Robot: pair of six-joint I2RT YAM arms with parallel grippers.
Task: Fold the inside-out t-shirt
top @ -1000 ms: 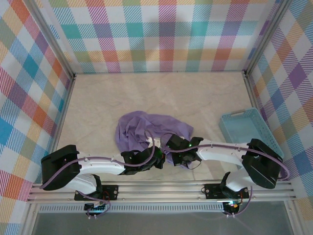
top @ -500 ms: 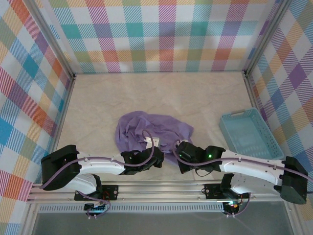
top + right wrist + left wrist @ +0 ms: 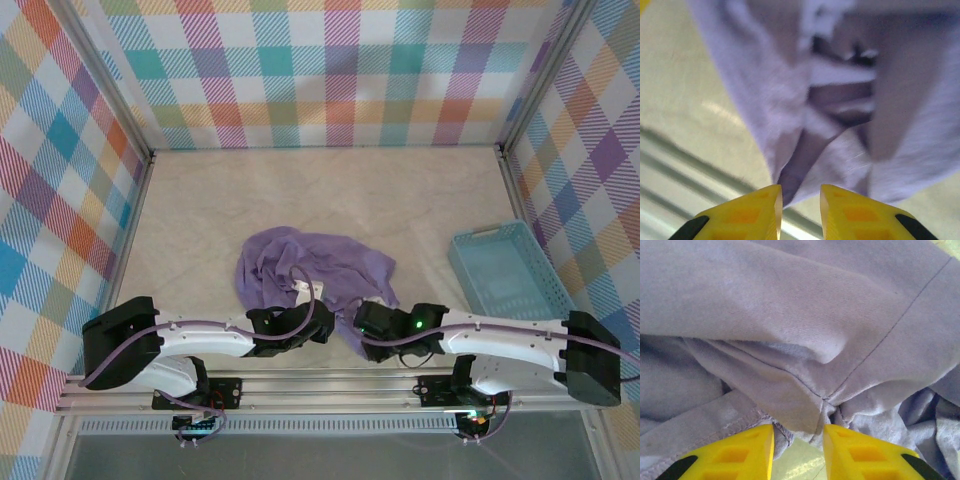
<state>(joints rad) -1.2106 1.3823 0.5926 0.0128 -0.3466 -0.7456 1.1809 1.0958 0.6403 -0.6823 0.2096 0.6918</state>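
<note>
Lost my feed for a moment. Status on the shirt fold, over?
Both open: left hand, right hand, fabric at their tips. Purple t-shirt crumpled, not yet folded. Blue basket off right, clear of it.

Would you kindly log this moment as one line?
lavender t-shirt crumpled, unfolded | left gripper open, at shirt edge | right gripper open, at shirt edge

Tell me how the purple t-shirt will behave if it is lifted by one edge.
Likely floppy: the t-shirt lies crumpled in soft folds, so it should drape from any pinch. Probably light: the fabric looks thin in the left wrist view. Pushed, it would likely bunch up rather than slide whole.
</note>
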